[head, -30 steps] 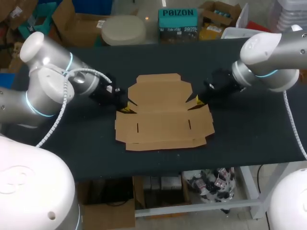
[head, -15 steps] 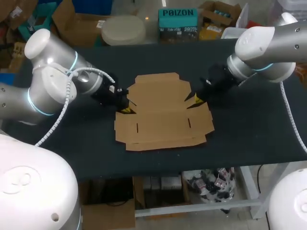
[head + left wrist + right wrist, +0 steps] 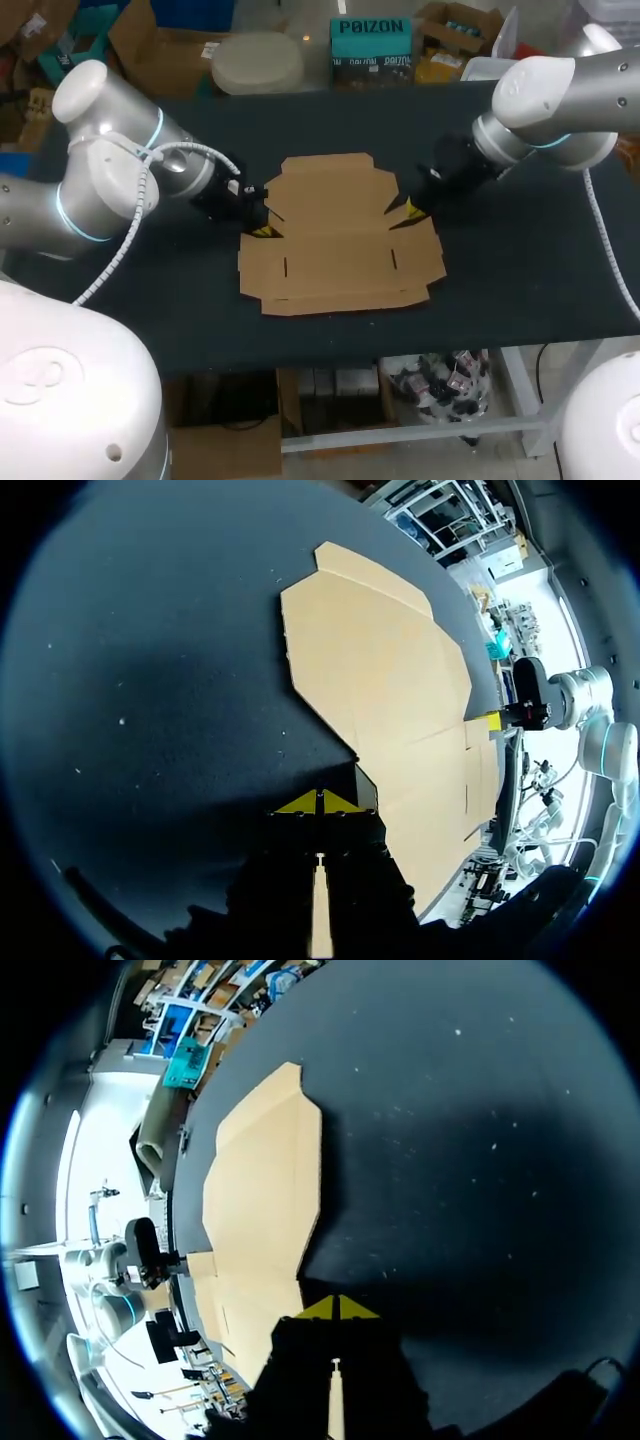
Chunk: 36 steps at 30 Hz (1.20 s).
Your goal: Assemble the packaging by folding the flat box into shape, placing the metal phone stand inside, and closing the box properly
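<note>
Head view: the flat brown cardboard box blank (image 3: 340, 245) lies unfolded at the frame's centre on our black table (image 3: 510, 285). Our left gripper (image 3: 262, 230) sits at its left notch and our right gripper (image 3: 408, 211) at its right notch.

Left wrist view: our yellow tips are pressed together, with the blank just beside them.

Right wrist view: our tips are likewise pressed together, beside the blank's edge.

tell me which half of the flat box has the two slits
The near half of the flat box, toward the front edge of the table; the far half shows none.
</note>
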{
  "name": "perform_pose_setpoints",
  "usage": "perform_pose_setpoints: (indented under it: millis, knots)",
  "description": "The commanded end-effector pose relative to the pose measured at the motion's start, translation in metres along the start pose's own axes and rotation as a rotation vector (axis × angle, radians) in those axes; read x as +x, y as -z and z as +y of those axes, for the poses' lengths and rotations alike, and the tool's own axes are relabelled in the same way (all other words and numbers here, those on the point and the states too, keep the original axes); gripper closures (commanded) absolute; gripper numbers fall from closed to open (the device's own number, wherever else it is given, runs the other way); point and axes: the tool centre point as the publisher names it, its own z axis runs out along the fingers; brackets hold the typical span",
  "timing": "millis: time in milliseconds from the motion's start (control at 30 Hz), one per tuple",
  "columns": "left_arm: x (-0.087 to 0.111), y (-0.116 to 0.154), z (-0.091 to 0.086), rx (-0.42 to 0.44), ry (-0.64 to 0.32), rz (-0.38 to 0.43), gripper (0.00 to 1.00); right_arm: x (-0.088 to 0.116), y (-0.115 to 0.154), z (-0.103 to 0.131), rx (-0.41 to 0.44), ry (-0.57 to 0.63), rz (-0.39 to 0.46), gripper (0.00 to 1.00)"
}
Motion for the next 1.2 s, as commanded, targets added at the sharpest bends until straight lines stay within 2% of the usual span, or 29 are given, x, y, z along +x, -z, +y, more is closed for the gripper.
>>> perform_pose_setpoints:
  millis: [33, 567, 1200]
  knots:
    - [0.009, 0.005, 0.001, 0.000, 0.000, -0.034, 1.00, 0.007, 0.002, 0.001, 0.007, 0.010, -0.015, 1.00]
    - [0.021, 0.004, -0.003, -0.028, 0.022, -0.135, 1.00, 0.018, 0.001, -0.002, 0.015, -0.011, -0.132, 1.00]
    - [0.032, -0.001, -0.001, -0.043, 0.012, -0.168, 1.00, 0.023, -0.012, -0.006, 0.029, -0.007, -0.151, 1.00]
